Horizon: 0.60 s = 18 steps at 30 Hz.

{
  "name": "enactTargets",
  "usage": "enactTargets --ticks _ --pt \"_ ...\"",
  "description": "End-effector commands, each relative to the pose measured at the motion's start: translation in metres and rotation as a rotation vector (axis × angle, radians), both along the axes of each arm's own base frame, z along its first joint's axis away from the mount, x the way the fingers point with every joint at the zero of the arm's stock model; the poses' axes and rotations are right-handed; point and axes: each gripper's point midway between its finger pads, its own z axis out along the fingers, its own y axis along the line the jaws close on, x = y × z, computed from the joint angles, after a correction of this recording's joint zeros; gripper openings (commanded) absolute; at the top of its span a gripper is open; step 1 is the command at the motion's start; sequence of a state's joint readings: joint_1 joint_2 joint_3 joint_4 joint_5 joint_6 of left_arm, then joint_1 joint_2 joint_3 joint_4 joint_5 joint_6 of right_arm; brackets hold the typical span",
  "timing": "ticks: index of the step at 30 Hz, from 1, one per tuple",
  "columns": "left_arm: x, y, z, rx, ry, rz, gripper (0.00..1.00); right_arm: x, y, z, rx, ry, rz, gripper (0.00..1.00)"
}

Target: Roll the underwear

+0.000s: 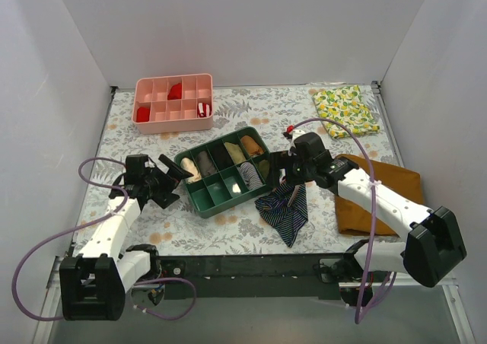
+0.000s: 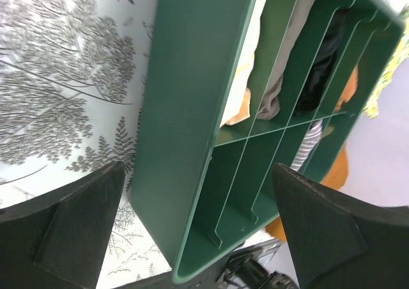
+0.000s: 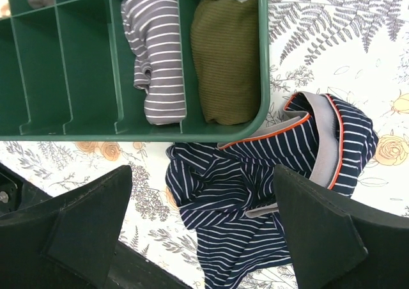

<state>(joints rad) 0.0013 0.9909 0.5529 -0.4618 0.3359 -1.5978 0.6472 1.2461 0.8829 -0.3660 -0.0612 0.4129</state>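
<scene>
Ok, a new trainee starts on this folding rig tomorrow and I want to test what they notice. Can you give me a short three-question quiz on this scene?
1. True or false: the underwear lies crumpled outside the green tray, not in one of its compartments.
2. The right gripper has its jaws: A) open, B) shut on the underwear, C) shut on the tray's wall.
3. Fill in: the top view shows a second tray at the far left, coloured ____.

Key: 1 true; 2 A; 3 pink.
</scene>
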Motion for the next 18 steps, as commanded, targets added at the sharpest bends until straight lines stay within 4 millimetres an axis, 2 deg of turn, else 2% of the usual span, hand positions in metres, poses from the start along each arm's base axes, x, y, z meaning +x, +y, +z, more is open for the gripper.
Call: enactTargets --ticks 1,8,13,14,16,17,18 --pt "0.019 -0.013 0.011 0.018 -0.06 -0.04 0.98 0.011 0.008 0.014 0.031 -0.023 0.011 0.98" --pt "0.028 -0.035 0.002 0.01 -0.052 -0.09 0.98 0.016 0.014 0.011 0.057 0.01 0.015 0.99" --pt "0.046 -0.051 0.008 0.012 -0.076 -0.127 0.98 0.023 0.018 0.006 0.058 0.034 0.007 0.98" --pt "0.054 -0.056 0.014 0.01 -0.09 -0.137 0.98 0.024 0.019 0.006 0.06 0.035 0.006 0.99" --pt "0.061 -0.067 0.011 0.01 -0.084 -0.162 0.98 0.029 0.02 0.007 0.061 0.038 0.002 0.98" --pt "0.068 -0.072 0.018 0.009 -0.102 -0.168 0.98 0.03 0.02 0.005 0.057 0.045 0.002 0.99" --pt "0.072 -0.076 0.012 0.015 -0.085 -0.173 0.98 0.031 0.019 0.006 0.056 0.048 0.001 0.99"
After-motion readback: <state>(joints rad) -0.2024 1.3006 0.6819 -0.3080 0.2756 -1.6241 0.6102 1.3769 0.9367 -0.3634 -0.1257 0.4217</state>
